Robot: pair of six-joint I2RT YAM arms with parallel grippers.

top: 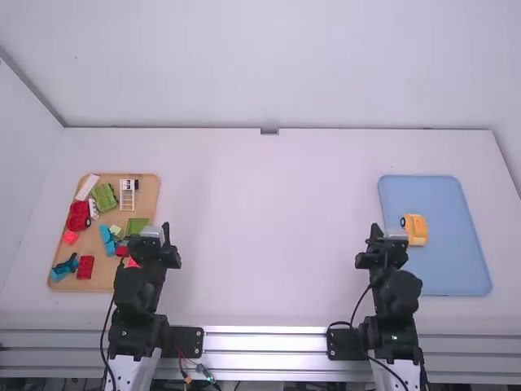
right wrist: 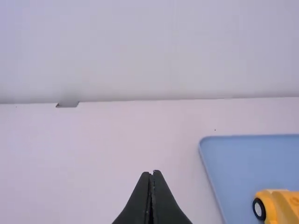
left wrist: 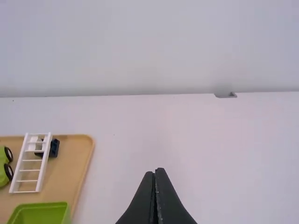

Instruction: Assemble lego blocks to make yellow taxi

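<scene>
High view: yellow car (top: 418, 231) (on tray (top: 448, 265)).

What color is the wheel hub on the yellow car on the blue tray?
White, with a black tire around it; the wheel shows best in the right wrist view.

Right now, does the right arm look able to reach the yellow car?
Probably yes: the yellow car lies near it, nothing visible between, though the right fingers, shut, must open first.
</scene>
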